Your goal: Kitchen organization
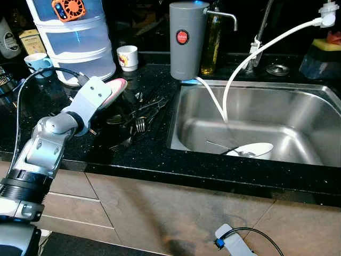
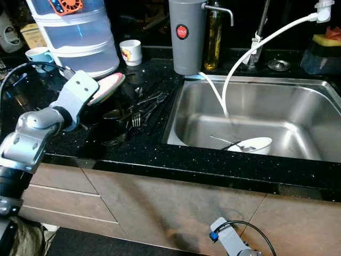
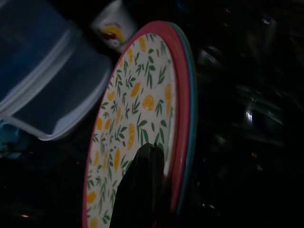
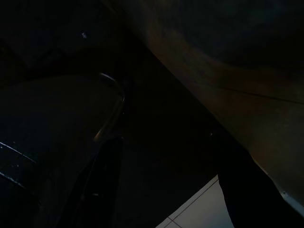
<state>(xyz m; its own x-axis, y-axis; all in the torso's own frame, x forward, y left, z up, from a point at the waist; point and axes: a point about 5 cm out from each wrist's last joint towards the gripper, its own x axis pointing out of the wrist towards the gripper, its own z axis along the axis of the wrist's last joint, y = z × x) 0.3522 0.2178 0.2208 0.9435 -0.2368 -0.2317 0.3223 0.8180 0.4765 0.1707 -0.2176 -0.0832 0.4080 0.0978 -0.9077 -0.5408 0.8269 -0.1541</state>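
Note:
My left gripper (image 3: 159, 156) is shut on the rim of a pink-edged plate (image 3: 137, 118) with a lemon and leaf pattern. A teal rim shows right behind it. The plate (image 1: 116, 88) is tilted up on edge over the black counter, left of a pile of forks and other cutlery (image 1: 139, 114). One black finger (image 3: 142, 190) lies across the plate's face; the other is hidden behind it. A white dish (image 1: 253, 149) with a spoon lies in the steel sink (image 1: 184, 93). My right gripper (image 4: 175, 185) hangs open, low in front of the cabinet.
A stacked clear plastic container (image 1: 77, 40), a blue cup (image 1: 38, 61) and a white cup (image 1: 128, 57) stand behind the plate. A grey water filter (image 1: 186, 40), an oil bottle (image 1: 211, 42) and a white hose (image 1: 250, 58) stand at the sink's back edge.

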